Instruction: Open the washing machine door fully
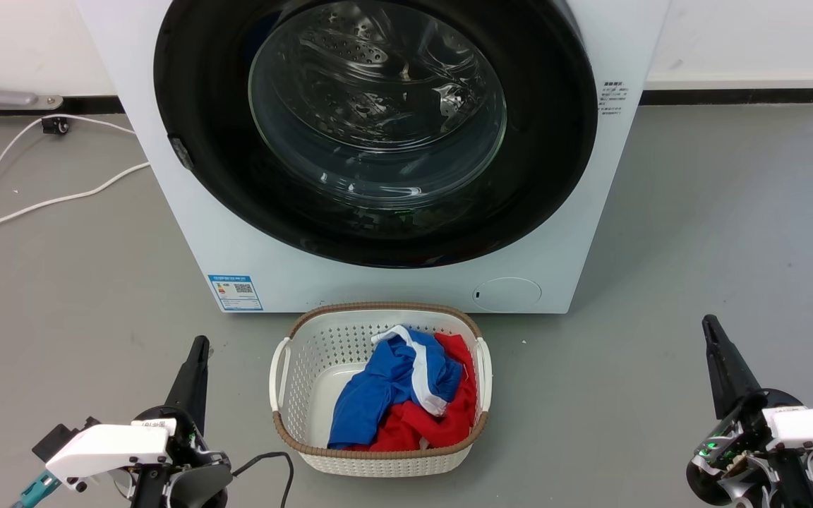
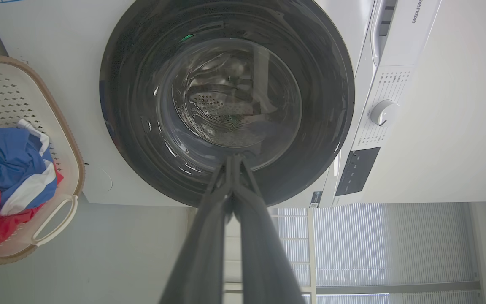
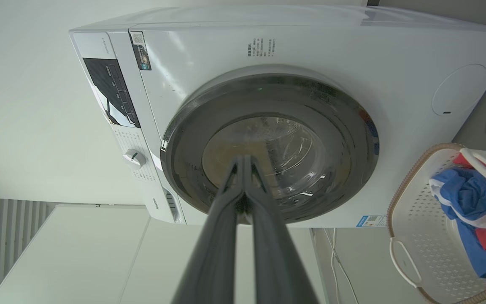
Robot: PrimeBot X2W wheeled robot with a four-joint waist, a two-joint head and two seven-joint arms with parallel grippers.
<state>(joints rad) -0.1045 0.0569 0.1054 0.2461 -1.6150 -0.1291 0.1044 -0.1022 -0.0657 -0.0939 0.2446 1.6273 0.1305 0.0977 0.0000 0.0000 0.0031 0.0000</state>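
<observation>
The washing machine (image 1: 576, 233) is a white front-loader straight ahead of me. Its door (image 1: 202, 127), a big round glossy black ring with a bulging glass window, lies flat against the front, closed. The steel drum shows through the glass. My left gripper (image 1: 199, 343) rests low at the left, shut and empty, well short of the machine. My right gripper (image 1: 708, 322) rests low at the right, also shut and empty. In the left wrist view the door (image 2: 133, 63) stands beyond the gripper (image 2: 232, 157); in the right wrist view the door (image 3: 352, 126) stands beyond the gripper (image 3: 243, 157).
A white laundry basket (image 1: 293, 395) holding blue, red and white clothes sits on the grey floor directly before the machine, between my arms. White cables (image 1: 39, 204) trail across the floor at the left. A wall runs behind the machine.
</observation>
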